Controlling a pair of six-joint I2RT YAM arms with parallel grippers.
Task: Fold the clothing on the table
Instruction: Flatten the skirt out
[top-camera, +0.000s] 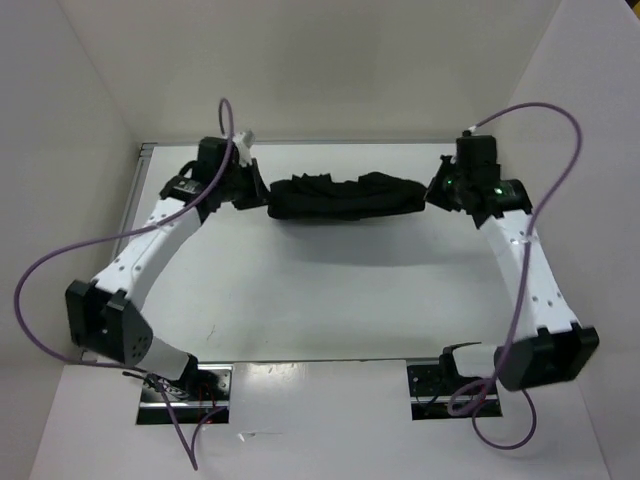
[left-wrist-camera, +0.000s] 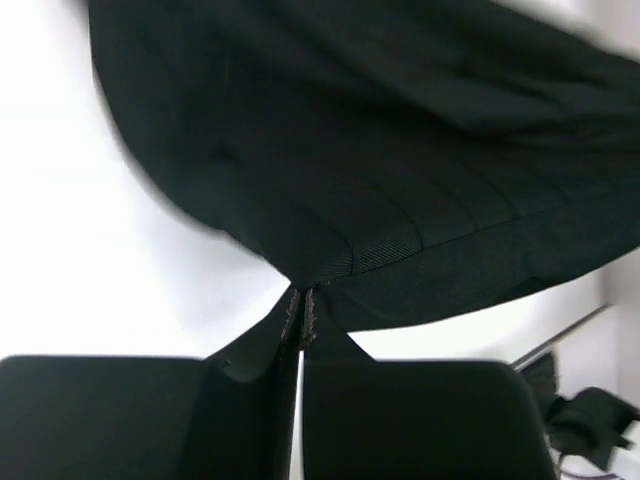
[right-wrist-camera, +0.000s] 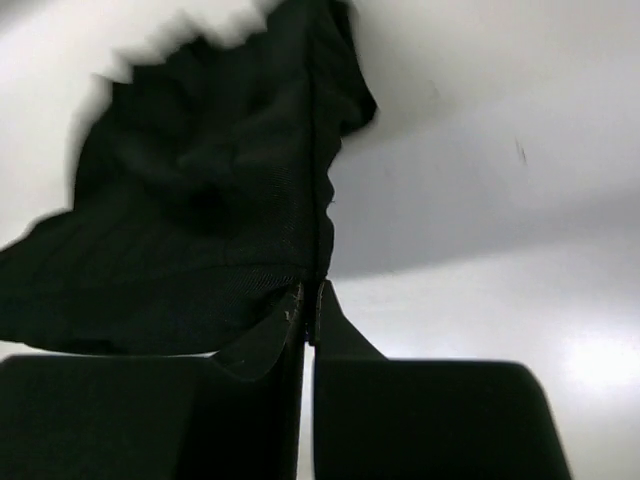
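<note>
Clothing (top-camera: 345, 197) hangs as a bunched black band over the far part of the table (top-camera: 330, 300); the shadow under it suggests it's lifted off the surface. Left gripper (top-camera: 255, 192) is clenched on its left end, right gripper (top-camera: 436, 190) clenched on its right end. Both wrist views show fabric pinched between closed jaws. Holding both ends likely serves to stretch it out flat before folding.

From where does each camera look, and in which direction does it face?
Top external: overhead, near side, facing down on the flat white tabletop; left arm and right arm show.
Left wrist: on the left arm, facing along the shut left gripper into the plain black fabric garment.
Right wrist: same, along the shut right gripper.
Shared: the garment.
</note>
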